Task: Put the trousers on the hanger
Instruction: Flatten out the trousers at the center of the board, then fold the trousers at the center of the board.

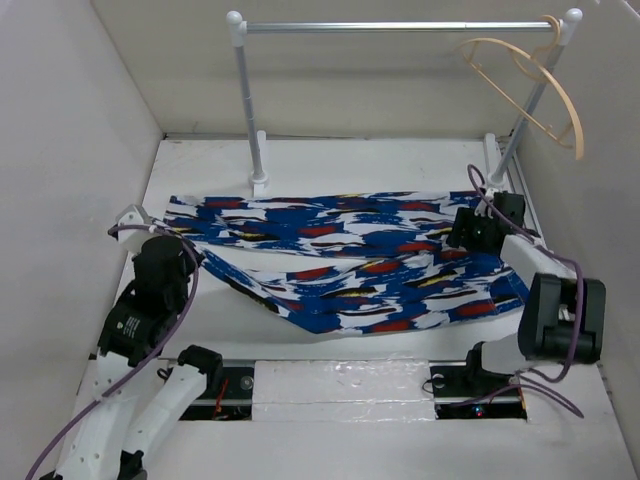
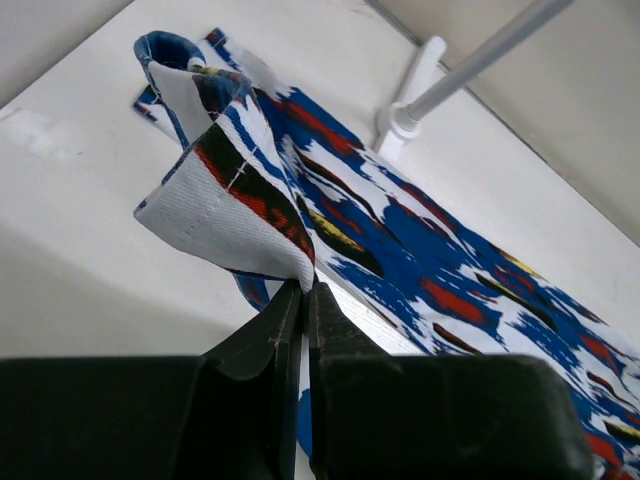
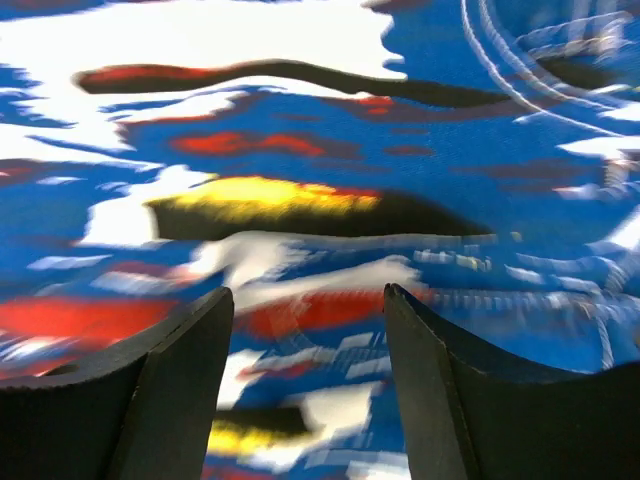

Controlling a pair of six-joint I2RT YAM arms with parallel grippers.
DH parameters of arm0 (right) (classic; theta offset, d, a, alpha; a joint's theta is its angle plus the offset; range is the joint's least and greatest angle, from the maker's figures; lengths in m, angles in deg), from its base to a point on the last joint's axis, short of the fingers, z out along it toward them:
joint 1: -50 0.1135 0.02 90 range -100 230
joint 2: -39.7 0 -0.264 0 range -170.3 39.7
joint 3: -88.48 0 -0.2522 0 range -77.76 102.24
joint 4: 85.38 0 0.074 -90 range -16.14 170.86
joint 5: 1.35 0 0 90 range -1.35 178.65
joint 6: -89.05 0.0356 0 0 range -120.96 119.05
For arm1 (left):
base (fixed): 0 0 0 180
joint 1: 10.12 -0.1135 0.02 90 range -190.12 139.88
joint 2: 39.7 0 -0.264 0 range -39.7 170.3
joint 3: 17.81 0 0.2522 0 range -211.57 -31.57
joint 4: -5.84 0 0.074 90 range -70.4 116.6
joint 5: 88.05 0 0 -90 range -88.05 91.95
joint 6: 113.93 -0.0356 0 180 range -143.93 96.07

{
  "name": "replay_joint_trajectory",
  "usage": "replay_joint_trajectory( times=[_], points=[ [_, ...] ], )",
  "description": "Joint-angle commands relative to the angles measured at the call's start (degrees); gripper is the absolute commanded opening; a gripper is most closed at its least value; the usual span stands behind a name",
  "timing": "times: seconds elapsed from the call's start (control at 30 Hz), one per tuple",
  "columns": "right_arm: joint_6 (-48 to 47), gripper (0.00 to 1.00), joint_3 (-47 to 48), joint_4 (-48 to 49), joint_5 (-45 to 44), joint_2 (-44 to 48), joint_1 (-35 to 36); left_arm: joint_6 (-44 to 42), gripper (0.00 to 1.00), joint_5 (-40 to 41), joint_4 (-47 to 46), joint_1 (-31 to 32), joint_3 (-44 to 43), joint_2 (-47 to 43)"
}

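Left arm was raised, left gripper (image 2: 305,292) clamped on a lifted corner of the blue, white and red printed fabric trousers (image 1: 340,265) spread across the white table (image 1: 300,165). Right arm reached forward, right gripper (image 3: 308,300) gaping wide over that cloth.

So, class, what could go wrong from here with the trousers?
The left gripper pinches only a thin edge of the trousers; it may slip when lifted. The right gripper is open over them, holding nothing, so lifting could be lopsided. The hanger hangs tilted on the rail; a nudge may unseat it.
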Motion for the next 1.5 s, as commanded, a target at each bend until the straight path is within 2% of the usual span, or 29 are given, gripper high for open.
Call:
replay_joint_trajectory(
  times=[0.0, 0.1, 0.17, 0.23, 0.3, 0.33, 0.37, 0.53, 0.83, 0.97, 1.07, 1.1, 1.27, 1.3, 1.37, 1.47],
  points=[
    [1.0, 0.68, 2.0, -0.8, 0.4, 10.9, -1.6, -3.4, 0.00, -1.0, -2.0, 1.1, -1.3, -3.2],
    [1.9, 0.68, -0.2, -10.5, -6.0, 20.9, -3.3, -5.5, 0.00, -3.4, -0.4, 2.9, -3.5, -2.1],
    [3.8, 0.68, -3.9, -16.2, -11.1, 26.5, -6.7, -5.8, 0.00, -8.2, 0.0, 2.9, -3.9, -0.8],
    [6.0, 0.67, -6.9, -18.0, -13.4, 29.8, -11.2, -5.3, 0.00, -11.0, -0.6, 4.2, -3.4, -2.1],
    [6.8, 0.66, -10.2, -20.1, -13.6, 33.5, -14.7, -5.0, 0.00, -10.6, -0.8, 6.6, -3.0, -3.3],
    [7.7, 0.65, -10.7, -21.2, -17.1, 34.0, -16.8, -5.5, 0.00, -9.1, -0.6, 7.6, -3.2, -3.6],
    [7.8, 0.64, -10.9, -23.2, -17.6, 34.4, -21.0, -6.1, 0.00, -8.1, -0.3, 9.1, -4.4, -3.5],
    [6.4, 0.63, -11.9, -23.7, -14.4, 29.8, -33.7, -10.3, 0.00, 0.2, -0.8, 13.0, -8.6, -2.6],
    [4.0, 0.64, -14.7, -14.3, -3.0, 18.1, -40.6, -11.6, 0.00, 6.4, -0.1, 16.4, -7.6, -3.0],
    [4.9, 0.63, -16.5, -10.3, -1.8, 16.3, -40.6, -10.8, 0.00, 7.8, 0.9, 17.0, -8.0, -3.3],
    [5.0, 0.55, -16.0, -7.1, -0.1, 14.3, -40.1, -11.8, 0.00, 9.9, 0.1, 18.1, -8.0, -4.2],
    [4.9, 0.45, -15.6, -6.7, 0.4, 13.6, -39.5, -11.9, 0.00, 11.3, 0.3, 18.1, -8.1, -3.4],
    [0.1, 0.12, -13.1, -7.1, 1.4, 10.4, -39.5, -14.4, 0.00, 14.0, -1.1, 18.1, -9.5, -1.6],
    [-0.7, 0.00, -12.0, -7.9, 1.2, 9.9, -39.5, -14.8, 0.00, 14.5, -1.3, 18.1, -9.6, -1.1],
    [-1.6, 0.00, -11.2, -11.8, -0.5, 11.1, -39.5, -16.2, 0.00, 15.8, -1.8, 18.1, -9.8, -0.7],
    [-3.6, 0.00, -8.1, -17.8, -3.8, 20.2, -39.5, -17.6, 0.00, 18.8, -3.0, 18.7, -10.3, -0.6]
  ],
)
